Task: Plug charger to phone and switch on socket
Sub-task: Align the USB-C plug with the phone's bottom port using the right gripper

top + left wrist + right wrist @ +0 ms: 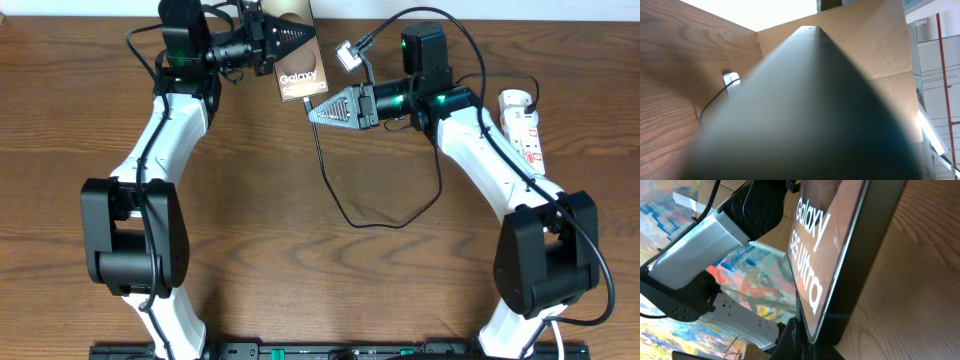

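My left gripper [272, 42] is shut on the phone [300, 62], a bronze-grey slab with white "Galaxy" lettering, and holds it at the table's back. In the left wrist view the phone [810, 110] is a dark blur that hides the fingers. My right gripper [314, 109] is shut on the charger's connector tip, right at the phone's near end. In the right wrist view the phone's [840, 255] lower edge meets my dark fingers [810, 340]; the tip itself is hidden. The thin black charger cable [345, 210] loops down and back under the right arm. The white socket [523, 125] lies far right.
A small white wrist camera on its bracket sits between the two wrists. A brown cardboard wall [875, 45] stands at the table's right side. The white socket cord [525, 95] curls at the strip's far end. Both arm bases stand at the table's front edge.
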Controlling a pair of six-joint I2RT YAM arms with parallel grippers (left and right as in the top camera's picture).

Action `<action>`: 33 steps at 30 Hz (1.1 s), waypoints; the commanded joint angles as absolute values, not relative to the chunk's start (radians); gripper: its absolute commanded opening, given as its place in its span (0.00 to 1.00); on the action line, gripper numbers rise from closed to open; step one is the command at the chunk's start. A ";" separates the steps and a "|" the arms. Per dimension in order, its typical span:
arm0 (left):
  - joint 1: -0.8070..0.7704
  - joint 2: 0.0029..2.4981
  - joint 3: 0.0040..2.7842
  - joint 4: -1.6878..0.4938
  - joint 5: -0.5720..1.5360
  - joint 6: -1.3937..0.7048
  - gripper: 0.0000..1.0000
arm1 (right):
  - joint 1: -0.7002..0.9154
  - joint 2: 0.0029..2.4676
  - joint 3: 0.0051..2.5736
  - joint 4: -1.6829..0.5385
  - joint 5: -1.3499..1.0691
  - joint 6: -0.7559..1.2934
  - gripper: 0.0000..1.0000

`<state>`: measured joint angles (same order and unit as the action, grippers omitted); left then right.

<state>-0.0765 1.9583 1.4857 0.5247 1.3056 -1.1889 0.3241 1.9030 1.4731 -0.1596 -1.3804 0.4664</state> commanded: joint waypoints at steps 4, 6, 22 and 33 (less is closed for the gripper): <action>-0.085 1.956 1.493 0.533 1.380 -1.129 0.08 | 0.307 1.904 1.477 -0.145 -1.360 0.477 0.01; -0.085 1.956 1.493 0.533 1.380 -1.116 0.07 | 0.307 1.904 1.477 -0.139 -1.360 0.487 0.01; -0.088 1.956 1.493 0.533 1.353 -1.137 0.07 | 0.308 1.904 1.477 -0.085 -1.306 0.546 0.01; -0.117 1.956 1.493 0.525 1.362 -1.208 0.07 | 0.309 1.904 1.477 -0.068 -1.283 0.546 0.01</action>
